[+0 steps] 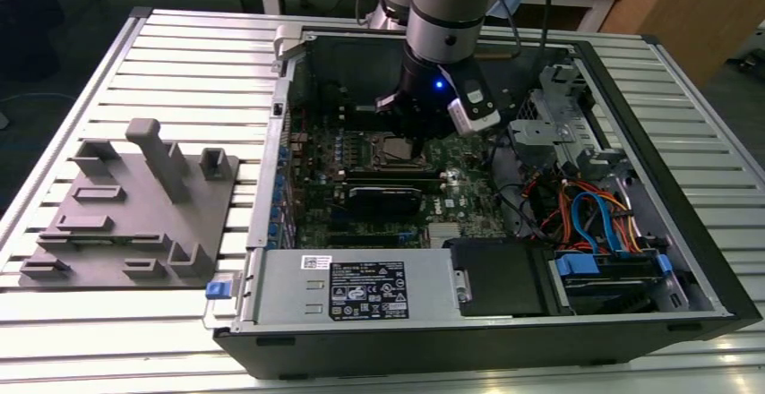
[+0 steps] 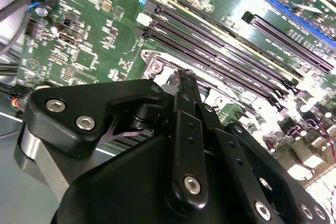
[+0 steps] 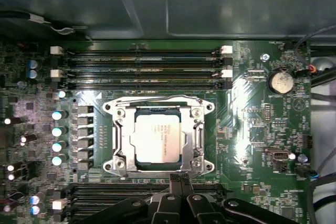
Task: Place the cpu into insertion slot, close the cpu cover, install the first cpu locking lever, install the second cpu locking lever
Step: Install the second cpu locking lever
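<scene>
While the end effector [image 3: 180, 179] hangs just over the green board with its fingers pressed together and holding nothing, the cpu [image 3: 159, 138] sits flat in the insertion slot [image 3: 125, 165]. Its cpu cover [image 3: 122, 137] lies shut around it, inside the computer case [image 1: 669, 233] on the worktop [image 1: 179, 45].

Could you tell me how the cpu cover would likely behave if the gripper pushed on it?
The cpu cover looks like a thin metal frame lying flat over the cpu, so it is probably light and a little springy. Its bare metal sheen suggests the gripper could slip on it. Its large central opening suggests it may bend under an off-centre push.
</scene>
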`<state>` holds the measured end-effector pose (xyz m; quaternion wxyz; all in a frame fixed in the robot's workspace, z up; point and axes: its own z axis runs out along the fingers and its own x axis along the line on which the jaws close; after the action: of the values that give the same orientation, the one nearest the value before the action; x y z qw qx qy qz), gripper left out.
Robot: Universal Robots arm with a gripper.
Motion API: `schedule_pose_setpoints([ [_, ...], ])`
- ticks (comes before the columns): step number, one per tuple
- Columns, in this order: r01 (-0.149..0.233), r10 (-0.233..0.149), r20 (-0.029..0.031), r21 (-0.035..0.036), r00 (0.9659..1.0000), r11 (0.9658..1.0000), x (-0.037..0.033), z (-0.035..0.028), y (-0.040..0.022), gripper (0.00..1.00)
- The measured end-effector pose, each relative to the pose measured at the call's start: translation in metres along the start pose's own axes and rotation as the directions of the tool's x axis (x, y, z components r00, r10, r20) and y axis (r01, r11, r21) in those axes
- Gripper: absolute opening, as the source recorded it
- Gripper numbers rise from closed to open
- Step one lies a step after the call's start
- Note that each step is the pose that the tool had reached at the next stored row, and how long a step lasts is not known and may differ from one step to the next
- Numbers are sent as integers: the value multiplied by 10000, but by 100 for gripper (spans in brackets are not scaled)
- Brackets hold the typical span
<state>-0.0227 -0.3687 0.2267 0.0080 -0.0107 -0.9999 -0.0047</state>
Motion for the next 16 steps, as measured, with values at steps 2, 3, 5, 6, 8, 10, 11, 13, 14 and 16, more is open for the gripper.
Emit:
schedule_pose_setpoints([
  [2,-3,3,-235,-9,9997,10000,0,-1,0,10],
  [3,-2,2,-264,-15,9997,10000,0,-2,0,10],
  [5,-4,3,-266,-26,9996,10000,0,0,0,10],
  [6,-2,1,-273,-61,9996,10000,0,2,-5,10],
  [8,-2,-2,-312,-110,9995,9999,-1,1,-45,10],
  [10,-2,-3,-336,-149,9994,9999,-2,1,-89,10],
  [11,-2,-4,-345,-166,9994,9999,0,1,-97,10],
  [13,-2,-5,-365,-217,9993,9998,32,4,-102,10],
  [14,-1,-8,-370,-247,9993,9997,60,6,-103,10],
  [16,0,-11,-377,-300,9993,9996,114,9,-111,10],
])
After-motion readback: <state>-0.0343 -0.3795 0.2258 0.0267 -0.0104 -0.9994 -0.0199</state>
